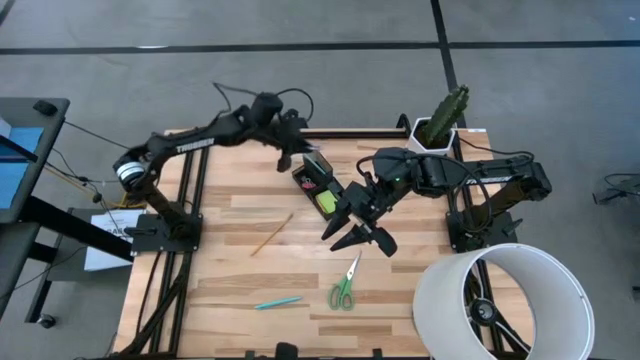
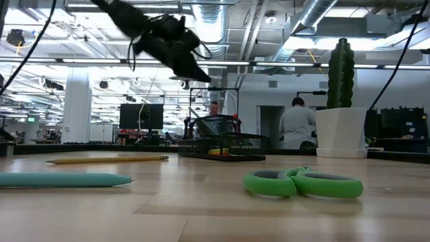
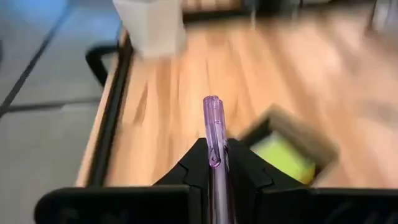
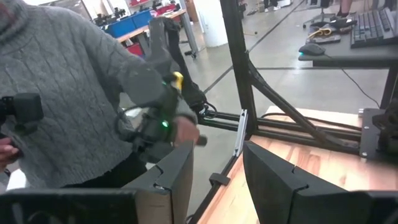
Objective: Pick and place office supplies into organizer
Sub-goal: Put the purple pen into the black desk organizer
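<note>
Left gripper [image 3: 214, 163]: fingers are pinching nearly closed on a translucent purple pen [image 3: 213, 127], which is sticking out forward between them. In the high view this gripper [image 1: 290, 153] is hovering over the far end of the black organizer [image 1: 318, 182], at the table's [image 1: 230, 290] back edge. The wrist view is showing the organizer's tray with the lime-green sticky note pad [image 3: 283, 158] lying in it, just beyond the pen tip; motion blur is smearing the rest.

Right gripper [image 1: 362, 229]: fingers are standing apart with nothing between them, hanging above the table just beside the near end of the organizer. Its wrist view is looking off the table at a person in a grey sweater [image 4: 68, 93].

On the table: green-handled scissors [image 1: 345, 285] are lying near the front, apart from the right gripper; a teal pen [image 1: 278, 302] is lying left of them; a yellow pencil [image 1: 271, 234] is lying farther back on the left. A white plant pot [image 1: 433, 133] with a cactus is sitting at the back right corner; a large white cylinder [image 1: 505, 300] is standing at front right.
</note>
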You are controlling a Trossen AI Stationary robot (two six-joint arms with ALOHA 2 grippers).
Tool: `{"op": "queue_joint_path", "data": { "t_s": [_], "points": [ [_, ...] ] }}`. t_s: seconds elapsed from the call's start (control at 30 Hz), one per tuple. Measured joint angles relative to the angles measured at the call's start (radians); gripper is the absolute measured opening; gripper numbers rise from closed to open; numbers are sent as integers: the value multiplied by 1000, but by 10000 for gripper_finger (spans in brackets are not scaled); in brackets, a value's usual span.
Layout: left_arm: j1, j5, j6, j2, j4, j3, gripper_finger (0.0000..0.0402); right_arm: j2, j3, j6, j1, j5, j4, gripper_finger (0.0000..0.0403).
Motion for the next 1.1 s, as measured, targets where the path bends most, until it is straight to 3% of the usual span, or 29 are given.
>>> {"op": "queue_joint_path", "data": {
  "t_s": [0.2, 0.47, 0.53, 0.8, 1.1],
  "points": [
    [-74, -236, 360, 14, -336, 226, 22, 0, 0, -1, 0, 2, 0, 133],
    [-213, -559, 636, 90, -471, 291, 22, 0, 0, -1, 3, 2, 4, 133],
    [-239, -622, 681, 115, -420, 291, 22, 0, 1, -1, 4, 2, 3, 133],
    [-269, -705, 773, 170, -417, 291, 22, -1, 1, 0, 5, 2, 7, 133],
    [-273, -731, 833, 279, -418, 291, 22, -1, 1, 0, 5, 2, 5, 133]
  ]
}}
